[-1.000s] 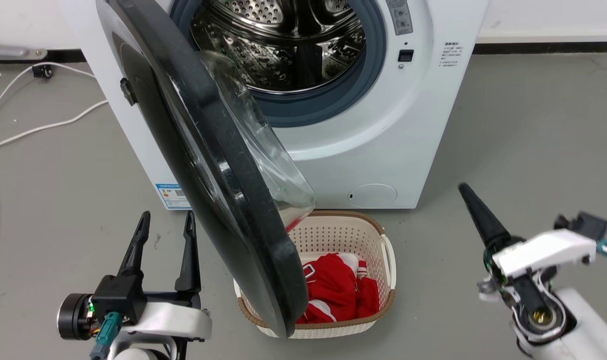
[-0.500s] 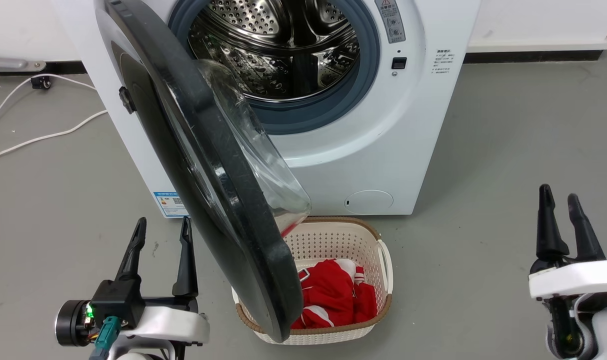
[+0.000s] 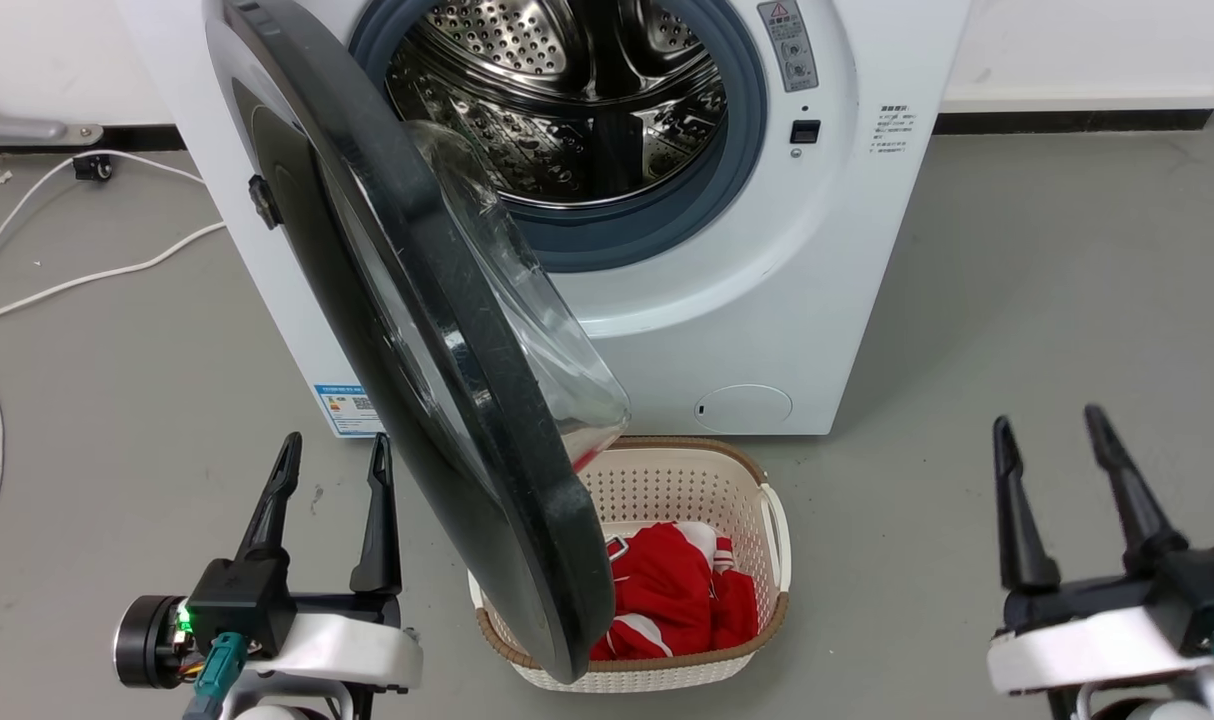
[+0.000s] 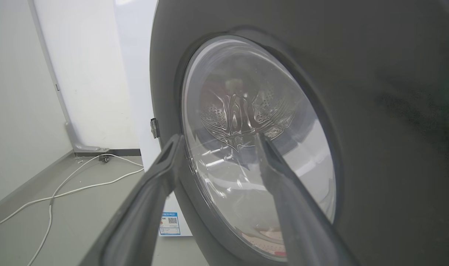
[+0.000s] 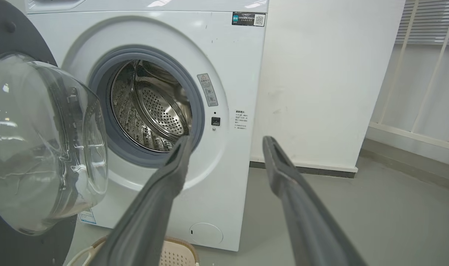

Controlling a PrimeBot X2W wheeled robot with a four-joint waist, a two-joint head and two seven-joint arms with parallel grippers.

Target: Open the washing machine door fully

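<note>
Left gripper (image 3: 336, 440) gapes near illegible blue-edged label (image 3: 347, 406).

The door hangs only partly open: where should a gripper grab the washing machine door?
Probably the washing machine door's black rim at its near free edge, approached from the robot's side: it is narrow enough to pinch, while the glass bowl bulges smoothly.

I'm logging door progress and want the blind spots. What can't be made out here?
- Head view: the washing machine door hides the left side of the laundry basket and part of the red garment.
- Head view: print on the warning label is too small to read.
- Head view: the door's top is cut off by the upper edge.
</note>
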